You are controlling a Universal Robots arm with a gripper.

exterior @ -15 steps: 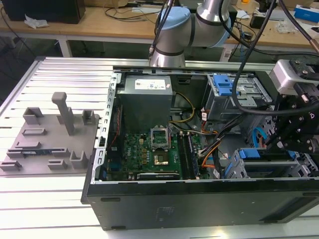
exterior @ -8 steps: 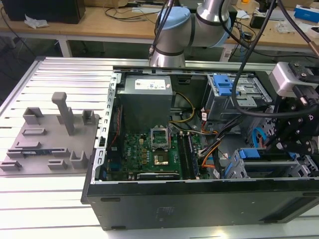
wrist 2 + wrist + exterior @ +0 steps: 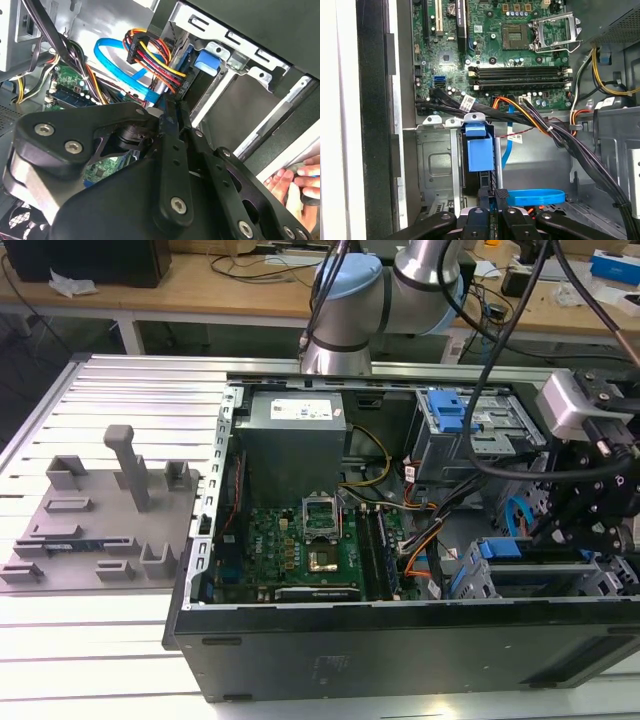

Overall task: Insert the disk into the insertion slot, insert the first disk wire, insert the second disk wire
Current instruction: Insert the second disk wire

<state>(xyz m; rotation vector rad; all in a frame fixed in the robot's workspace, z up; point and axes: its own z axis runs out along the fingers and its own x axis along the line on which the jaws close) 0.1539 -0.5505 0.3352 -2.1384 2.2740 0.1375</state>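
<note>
Evidently mid-connection. Item: gripper (image 3: 493, 194), fingers pressed nearly together, poised at the rear of the drive cage; whether they pinched a wire plug could not be told, the tips masking it.

Adjacent: disk (image 3: 479, 152), blue caddy end showing, judged already seated in the insertion slot (image 3: 437, 167) of the grey metal cage.

Near: blue data cable (image 3: 537, 196), looped just beside the gripper; power connector (image 3: 156, 56) with red, yellow and orange leads, hanging close above the cage in the second wrist view.

Handling note: plug should have met its socket square, pushed straight along the disk's length, loose leads kept from under the tips.

Beyond: motherboard (image 3: 510, 55); a person's hand (image 3: 295, 181) outside the case wall.

Obscured: disk sockets, plug orientation, depth of seating; cage far end cut off.
</note>
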